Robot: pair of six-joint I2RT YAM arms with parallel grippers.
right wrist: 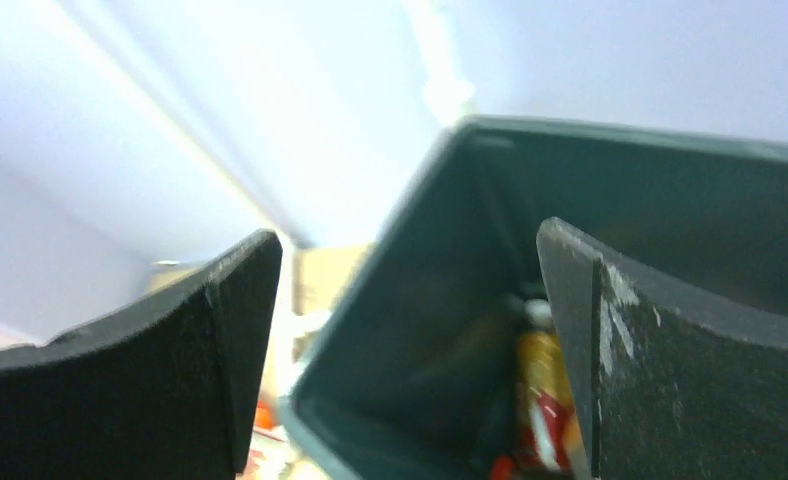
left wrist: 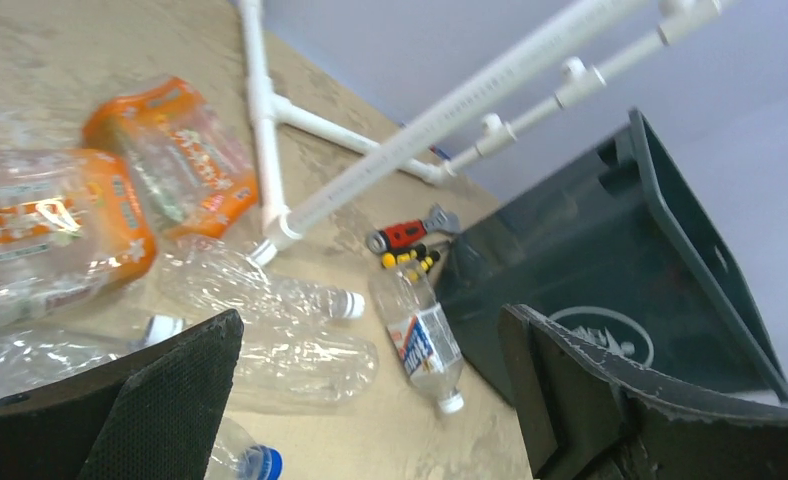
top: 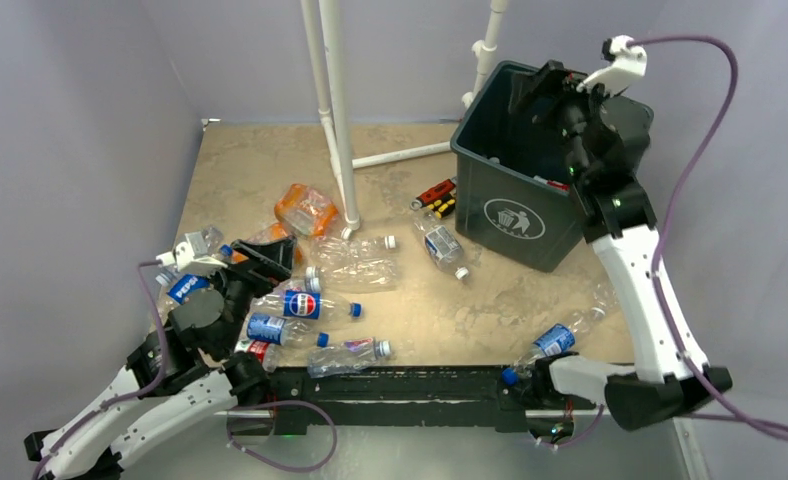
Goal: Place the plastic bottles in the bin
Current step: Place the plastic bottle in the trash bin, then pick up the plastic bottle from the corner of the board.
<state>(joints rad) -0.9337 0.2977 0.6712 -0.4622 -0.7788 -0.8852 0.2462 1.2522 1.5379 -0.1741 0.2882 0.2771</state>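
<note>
Our right hand (top: 542, 90) hangs over the bin (top: 495, 195), at the far right of the table (top: 240, 170). Its two fingers (right wrist: 170, 340) are wide apart and nothing is between them. Down in the bin we see a bottle (right wrist: 542, 400) with a red and yellow label. Our left hand (top: 262, 262) is well up at the near left, above a heap of bottles (top: 305, 305). Its fingers (left wrist: 170, 400) are wide apart too, and they hold nothing. One bottle (top: 442, 246) lies just beside the bin, near some small tools (top: 436, 196). Another (top: 552, 342) lies by the near edge on the right.
</note>
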